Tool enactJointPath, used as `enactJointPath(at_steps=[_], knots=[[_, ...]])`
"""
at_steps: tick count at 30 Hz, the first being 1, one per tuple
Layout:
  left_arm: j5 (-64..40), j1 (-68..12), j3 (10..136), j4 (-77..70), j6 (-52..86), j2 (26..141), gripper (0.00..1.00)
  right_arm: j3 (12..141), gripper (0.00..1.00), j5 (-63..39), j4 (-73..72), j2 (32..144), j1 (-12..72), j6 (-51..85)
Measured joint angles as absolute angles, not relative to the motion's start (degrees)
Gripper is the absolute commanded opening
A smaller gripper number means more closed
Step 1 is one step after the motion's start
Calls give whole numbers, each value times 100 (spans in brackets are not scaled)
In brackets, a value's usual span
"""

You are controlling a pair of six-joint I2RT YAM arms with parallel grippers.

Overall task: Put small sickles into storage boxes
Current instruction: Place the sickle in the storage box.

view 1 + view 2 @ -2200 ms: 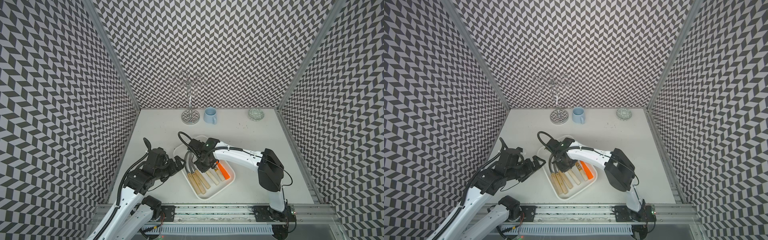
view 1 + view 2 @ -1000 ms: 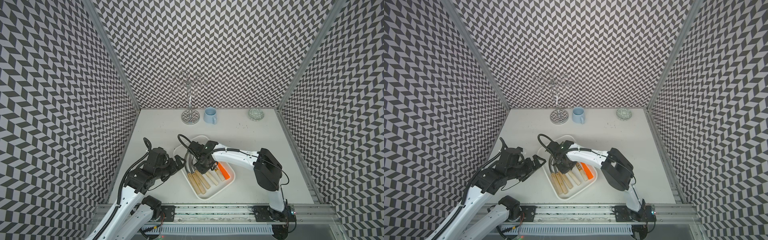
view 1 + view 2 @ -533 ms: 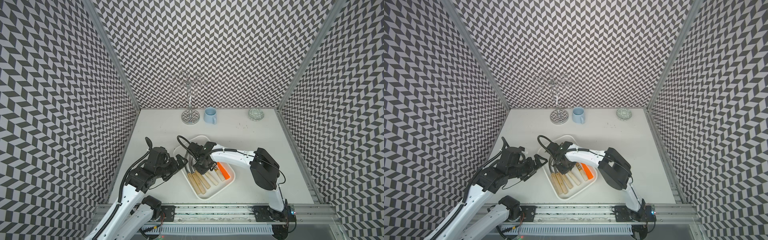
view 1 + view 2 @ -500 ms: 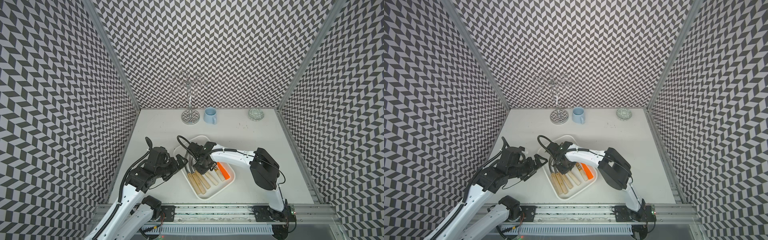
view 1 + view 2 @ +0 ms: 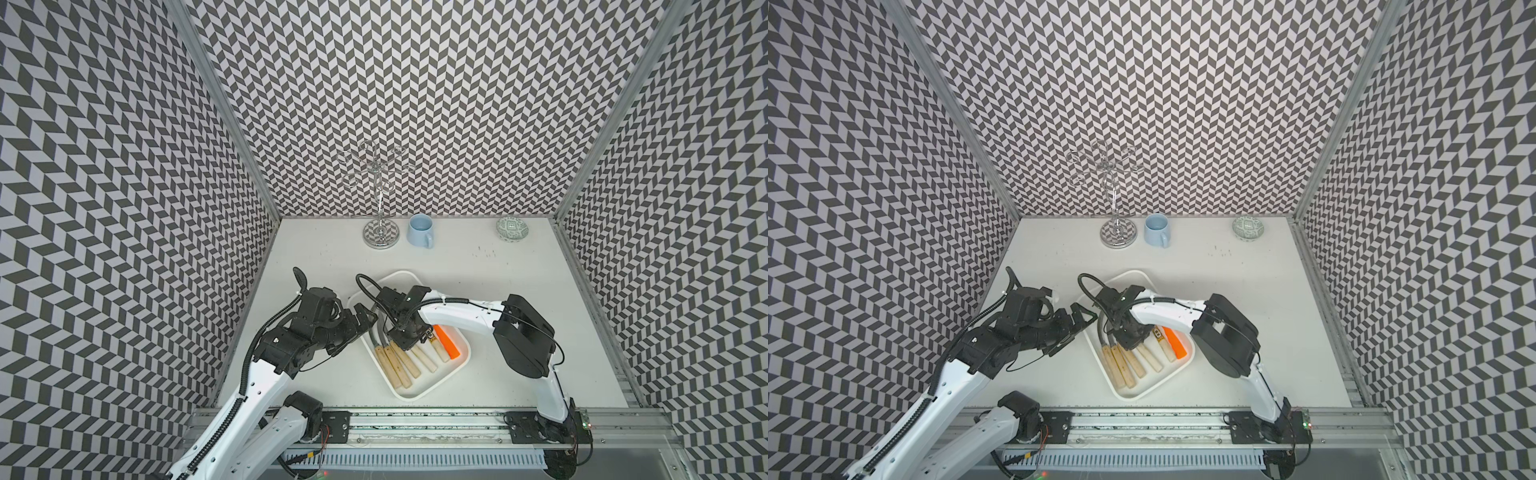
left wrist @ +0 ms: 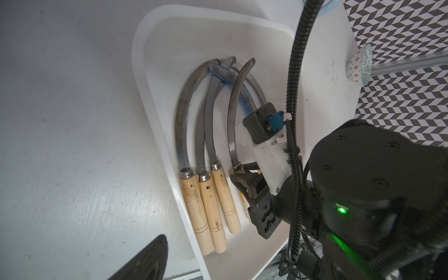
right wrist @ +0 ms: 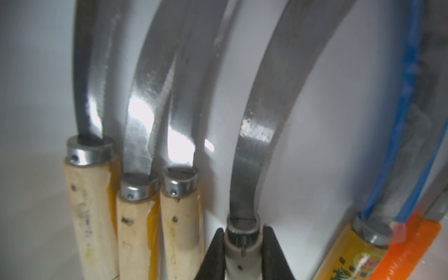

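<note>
**A:** Tray status?

**B:** The tray (image 5: pixel 428 383) is sitting angled near the front of the table (image 5: pixel 498 291). Six sickles (image 6: pixel 208 196) are lying inside it, handles toward us and blades curving away. Three pale handles are packed side by side, and the orange sickle (image 5: pixel 448 341) is lying at the right end of the row.

**A:** Tools?

**B:** The right gripper (image 7: pixel 243 232) is clamping narrowly on the fourth sickle (image 7: pixel 260 121), at the metal collar of its handle, down in the tray. I cannot tell whether that one is resting on the floor. The left gripper (image 5: pixel 365 319) is hovering wide and empty, just beside the tray's rim.

**A:** Anything outstanding?

**B:** I am seeing no sickle outside the tray. Judging by that, loading is nearly finished, with only release and withdrawal remaining. Farther back, the stand (image 5: pixel 380 239), mug (image 5: pixel 419 230) and bowl (image 5: pixel 512 229) are standing well apart, uninvolved.
</note>
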State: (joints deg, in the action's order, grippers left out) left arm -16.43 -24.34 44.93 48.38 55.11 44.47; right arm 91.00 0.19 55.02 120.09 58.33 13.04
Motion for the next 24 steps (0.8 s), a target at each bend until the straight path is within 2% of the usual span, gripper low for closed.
enactJointPath(at_steps=[19,24], knots=[[-1680,-2434,4491,4801,5671,4239,100,8984,17,-132,5411,12014,5793,1278],[-1669,-2434,4491,4906,5782,4209,100,8984,22,-211,5400,12014,5780,1236]])
